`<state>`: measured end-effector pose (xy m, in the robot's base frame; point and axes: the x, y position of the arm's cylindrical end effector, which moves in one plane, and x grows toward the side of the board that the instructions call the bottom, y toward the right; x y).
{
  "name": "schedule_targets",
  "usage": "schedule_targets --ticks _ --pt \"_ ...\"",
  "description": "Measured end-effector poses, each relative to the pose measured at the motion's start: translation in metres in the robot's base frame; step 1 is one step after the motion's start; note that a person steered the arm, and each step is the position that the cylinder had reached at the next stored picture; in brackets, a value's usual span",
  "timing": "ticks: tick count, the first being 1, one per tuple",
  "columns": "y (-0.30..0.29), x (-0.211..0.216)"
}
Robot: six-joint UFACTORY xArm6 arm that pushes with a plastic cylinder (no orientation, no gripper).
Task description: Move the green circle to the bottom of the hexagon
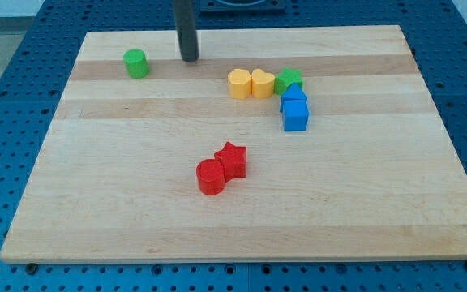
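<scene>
8 blocks on wooden board (242, 227): 2 green (green circle (136, 63) top left, green star (289, 79)), 2 yellow (yellow hexagon (239, 83), yellow heart (263, 83)), 2 blue stacked-looking blue blocks (295, 109), 2 red (red circle (211, 177), red star (233, 160)). No containers. My tip (189, 59), bare rod holding nothing, sits just right of green circle, apart from it; hexagon well to the right.

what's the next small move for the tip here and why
Probably swing my tip round to the green circle's left side. It now stands right of the circle, apart from it, while the yellow hexagon lies further right, so pushing needs the far side.
</scene>
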<state>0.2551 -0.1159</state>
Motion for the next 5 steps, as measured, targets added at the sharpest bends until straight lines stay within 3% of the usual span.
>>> schedule_targets --ticks 2,5 --pt "-0.083 -0.018" --pt "-0.083 0.016"
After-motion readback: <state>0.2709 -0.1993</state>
